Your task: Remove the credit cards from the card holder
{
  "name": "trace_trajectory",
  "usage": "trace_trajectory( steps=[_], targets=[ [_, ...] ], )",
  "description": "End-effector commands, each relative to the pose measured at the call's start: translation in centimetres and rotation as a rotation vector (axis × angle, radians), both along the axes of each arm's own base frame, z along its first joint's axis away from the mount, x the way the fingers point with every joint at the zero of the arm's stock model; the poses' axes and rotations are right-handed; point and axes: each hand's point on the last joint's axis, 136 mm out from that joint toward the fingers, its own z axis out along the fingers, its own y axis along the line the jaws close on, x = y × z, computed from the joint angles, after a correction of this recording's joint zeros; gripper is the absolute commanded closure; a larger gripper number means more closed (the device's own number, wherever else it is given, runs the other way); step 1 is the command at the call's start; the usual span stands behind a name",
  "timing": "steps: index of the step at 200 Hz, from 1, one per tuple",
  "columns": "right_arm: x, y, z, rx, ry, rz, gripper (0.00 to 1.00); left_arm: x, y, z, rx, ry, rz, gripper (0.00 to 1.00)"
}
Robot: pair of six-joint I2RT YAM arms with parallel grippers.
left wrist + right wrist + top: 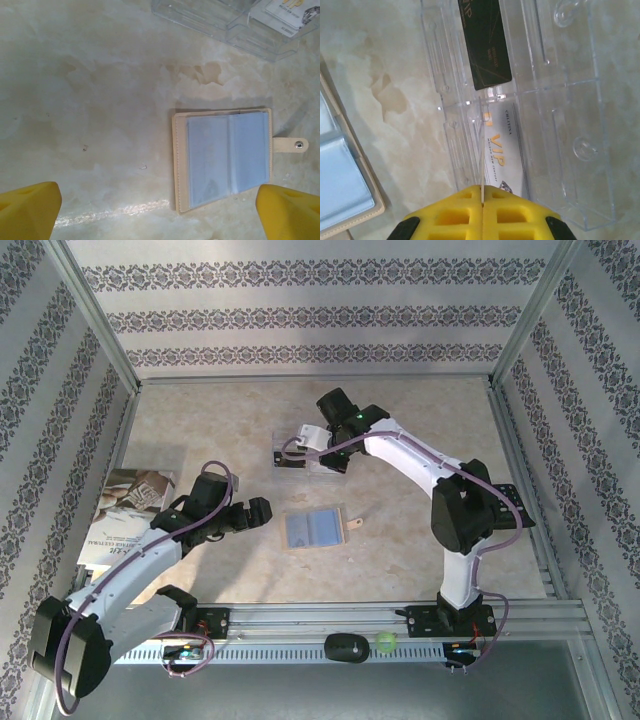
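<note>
Left gripper [160, 220]: jaws wide apart, nothing between them, just bare table [100, 100] underneath.
Right gripper [482, 202]: jaws pressed together, with a thin card pinched in there, edge-on and sticking out ahead of the tips. The tips hang right over the clear tray [560, 100].
Card holder [225, 160]: lying open and flat, pale blue inside facing up. It's just ahead of the left jaws, over toward the right-hand finger [290, 212]. The fold line runs straight away from the jaws, and the tab [291, 145] sticks out sideways on that finger's side.
Black card [485, 45]: flat in the tray, long axis running straight away from the right jaws, the farther of the two.
White card [502, 150]: same lane, same direction, end to end with the black one, its near end under the right fingertips.
Room: plenty of bare table ahead of the left jaws on the left-finger side. The tray sits beyond the holder with a gap between them. Seen from the right jaws, the holder's edge is off to the left, apart from the tray.
Writing: gold "VIP" on the white card, running along its length; the small print beside it is too tiny for me. The black card has gold lettering too, cut off at the frame edge.
</note>
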Motion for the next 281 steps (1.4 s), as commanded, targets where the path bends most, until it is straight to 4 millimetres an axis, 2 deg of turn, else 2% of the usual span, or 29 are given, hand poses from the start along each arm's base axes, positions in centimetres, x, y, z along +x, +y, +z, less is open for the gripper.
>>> trace_trajectory(
  steps=[1,84,130,281],
  targets=[
    [0.6,0.2,0.5,-0.066,-0.054,0.056,1.00,0.6,0.5,0.4,0.020,-0.003,0.016,0.00],
    [1.5,0.6,-1.0,-0.222,-0.095,0.160,1.00,0.6,0.9,-0.2,0.037,0.023,0.021,0.00],
    [1.4,0.4,-1.0,-0.221,-0.093,0.176,1.00,0.8,1.0,-0.6,0.039,0.037,0.028,0.00],
    [2.0,-0.3,-3.6,-0.241,-0.033,0.160,1.00,0.9,0.8,-1.3,0.034,0.055,0.028,0.00]
  ],
)
